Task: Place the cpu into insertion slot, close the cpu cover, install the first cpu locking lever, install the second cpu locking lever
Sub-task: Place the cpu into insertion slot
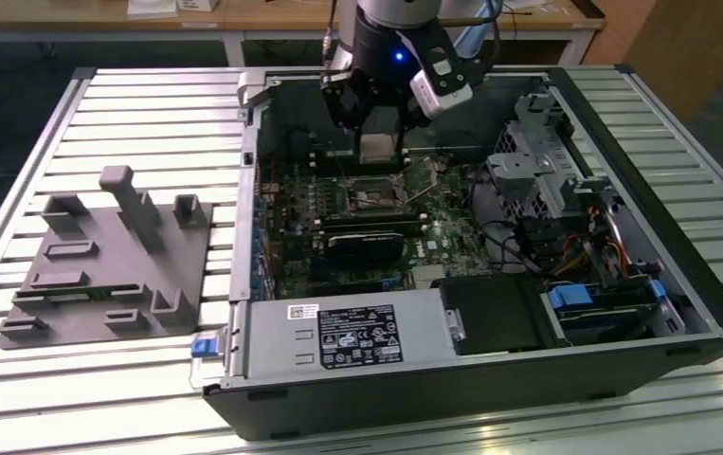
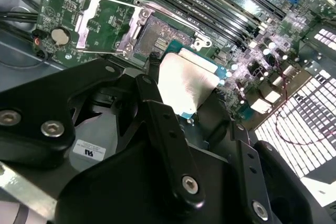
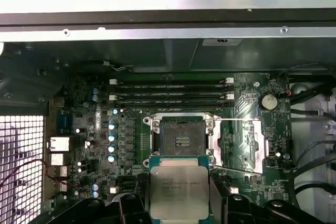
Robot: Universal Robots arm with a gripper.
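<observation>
Black end effector [image 3: 178,204] links sit closest to the lens in both wrist views, clenched on two opposite edges of the small flat square cpu with the dull silver metal top [image 3: 178,190]. Chip is square, so no real long axis. Its metal face is turned to the wrist cameras, and its green edge points toward the insertion slot.

Small square dark insertion slot with silvery rim [image 3: 182,140] has its contacts exposed, and the cpu is held clear of it, not seated.

Thin silvery cpu cover frame [image 2: 87,23] is swung open and lies on the green circuit board [image 3: 247,98], at 3 o'clock of the slot in the exterior view. Long black memory slots [image 3: 170,90] run parallel just beyond the slot.

In the exterior view the end effector hangs at 12 o'clock of the slot, inside the open black computer case [image 1: 462,389] on the slatted metal bench [image 1: 146,95]. Grey moulded fixture plate [image 1: 108,265] sits at 9 o'clock of the case.
</observation>
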